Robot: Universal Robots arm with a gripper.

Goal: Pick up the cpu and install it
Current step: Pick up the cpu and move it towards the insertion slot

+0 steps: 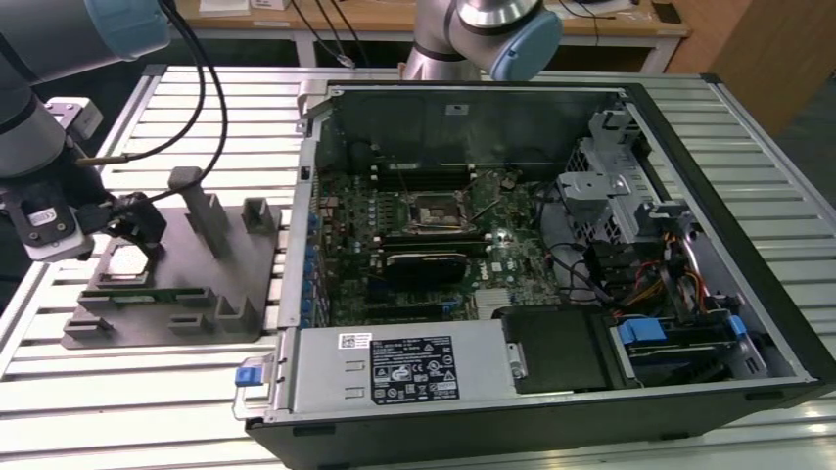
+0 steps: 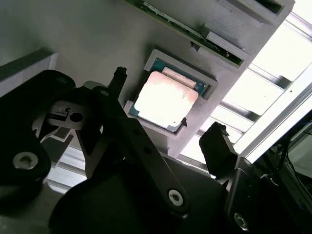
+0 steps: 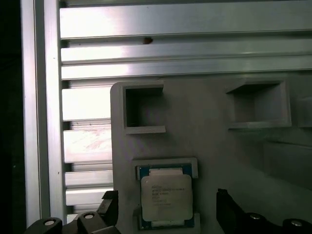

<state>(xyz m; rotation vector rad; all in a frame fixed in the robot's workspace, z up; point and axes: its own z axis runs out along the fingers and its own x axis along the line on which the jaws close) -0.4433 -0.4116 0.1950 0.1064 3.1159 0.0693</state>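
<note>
The gripper (image 2: 167,105) is wide open, with one black finger on each side of the cpu (image 2: 165,100) and apart from it. The cpu, square with a shiny metal top, lies in a recess of the grey plastic tray (image 3: 209,141). The exterior view also shows the open computer case (image 1: 457,108) beside the tray.

exterior view looks down from high; both wrist views closely face the tray (image 2: 87,34) (image 3: 195,122).

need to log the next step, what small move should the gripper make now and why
Probably a short straight descent. In both wrist views the open gripper has a finger on either side of the cpu, which lies flat in its recess in the grey tray, not yet gripped.
</note>
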